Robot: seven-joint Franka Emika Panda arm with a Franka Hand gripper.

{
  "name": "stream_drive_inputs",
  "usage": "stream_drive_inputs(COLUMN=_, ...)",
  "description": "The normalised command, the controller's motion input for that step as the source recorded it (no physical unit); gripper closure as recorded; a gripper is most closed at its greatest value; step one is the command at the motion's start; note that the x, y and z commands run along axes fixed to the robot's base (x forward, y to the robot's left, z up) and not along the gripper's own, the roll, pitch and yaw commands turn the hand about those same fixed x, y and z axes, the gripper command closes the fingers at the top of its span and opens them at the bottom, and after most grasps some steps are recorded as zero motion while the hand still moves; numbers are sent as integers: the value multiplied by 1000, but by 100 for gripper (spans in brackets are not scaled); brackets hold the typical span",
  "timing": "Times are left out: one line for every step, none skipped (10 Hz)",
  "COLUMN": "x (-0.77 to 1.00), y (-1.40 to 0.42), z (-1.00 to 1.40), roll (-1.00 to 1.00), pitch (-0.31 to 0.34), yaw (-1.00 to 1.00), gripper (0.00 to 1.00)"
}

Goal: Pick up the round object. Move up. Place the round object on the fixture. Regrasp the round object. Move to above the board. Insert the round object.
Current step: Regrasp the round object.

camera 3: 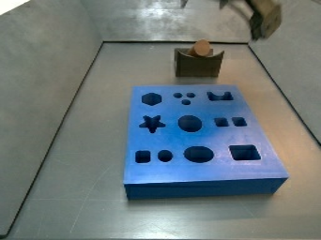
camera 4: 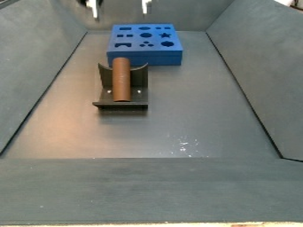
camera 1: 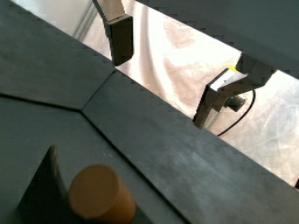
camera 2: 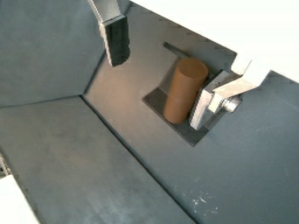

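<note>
The round object [camera 4: 119,78], a brown-orange peg, leans at a slant in the notch of the fixture [camera 4: 122,104]. Both side views show this; in a side view the peg's end [camera 3: 198,47] pokes above the fixture [camera 3: 197,65]. The blue board [camera 3: 201,141] with its cut-out holes lies on the floor beside the fixture [camera 4: 145,44]. My gripper [camera 4: 119,7] is open and empty, high above the peg; a side view shows it blurred at the frame edge [camera 3: 261,17]. In both wrist views [camera 1: 166,74] [camera 2: 162,74] nothing sits between the fingers. The peg shows below [camera 2: 184,90] [camera 1: 100,192].
Sloped grey walls [camera 4: 42,71] enclose the grey floor [camera 4: 178,124]. White sheeting [camera 1: 176,61] shows beyond the wall's rim in a wrist view.
</note>
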Motion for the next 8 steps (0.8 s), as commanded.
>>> stream_drive_inputs(x=74, y=44, z=-1000, roll=255, pitch=30, yaw=142, gripper=0)
stream_drive_inputs(x=81, y=42, z=-1000, roll=218, pitch=12, yaw=135, gripper=0)
stream_drive_inputs(x=94, y=37, z=-1000, roll=170, pitch=-29, yaw=125, gripper=0)
stream_drive_inputs(x=102, y=32, z=-1000, roll=146, pitch=-56, yaw=115, gripper=0)
stream_drive_inputs(x=114, y=27, z=-1000, roll=133, pitch=-85, yaw=94, gripper=0)
stream_drive_inputs(x=121, y=24, z=-1000, roll=122, pitch=-99, yaw=76, gripper=0)
stream_drive_inputs(x=121, y=19, z=-949, roll=111, pitch=-108, yaw=56, gripper=0)
stream_drive_inputs(x=107, y=14, z=-804, roll=111, pitch=-110, yaw=37, gripper=0)
